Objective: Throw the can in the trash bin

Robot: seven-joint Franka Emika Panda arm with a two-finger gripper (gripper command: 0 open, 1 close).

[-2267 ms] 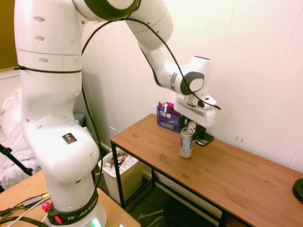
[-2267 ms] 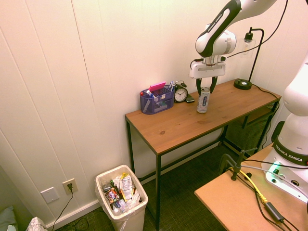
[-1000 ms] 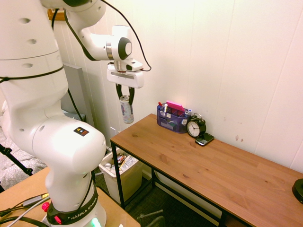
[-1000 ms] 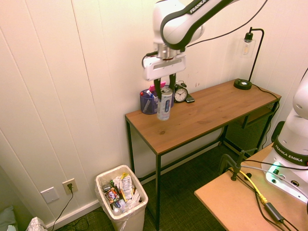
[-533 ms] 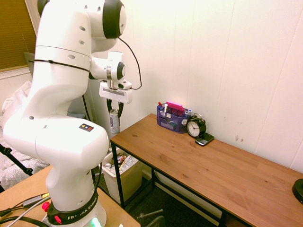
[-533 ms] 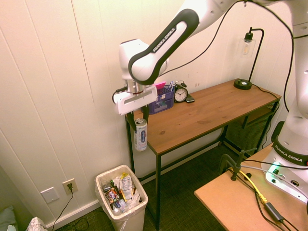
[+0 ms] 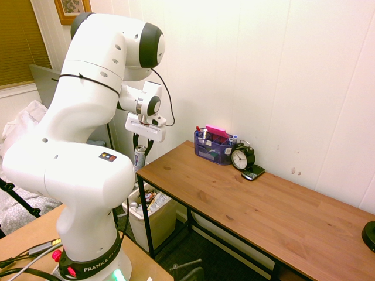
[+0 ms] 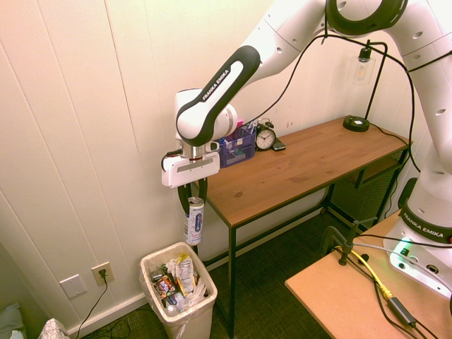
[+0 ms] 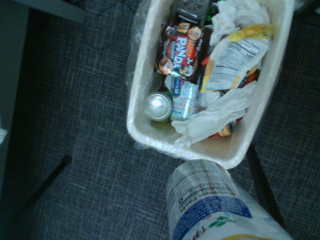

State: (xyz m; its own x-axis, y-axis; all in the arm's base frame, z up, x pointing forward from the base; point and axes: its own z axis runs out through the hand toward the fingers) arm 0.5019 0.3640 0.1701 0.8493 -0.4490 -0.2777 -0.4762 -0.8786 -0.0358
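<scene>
Can (image 8: 194, 221) hangs upright in my gripper (image 8: 193, 201), fingers clamped on its top, off the desk's (image 8: 282, 173) left end and above the bin (image 8: 199, 316). In the wrist view the can (image 9: 215, 205) sits just past the bin's (image 9: 136, 95) near rim. The bin is full of wrappers (image 9: 182, 42), crumpled paper (image 9: 220, 107) and another can (image 9: 158, 107). On the desk's back edge stand an organiser (image 8: 236, 145), a clock (image 8: 265, 137) and, at the far end, a lamp (image 8: 357, 121). Half a second ago the can hung higher, beside the desk's corner; it has since come down and moved further out.
</scene>
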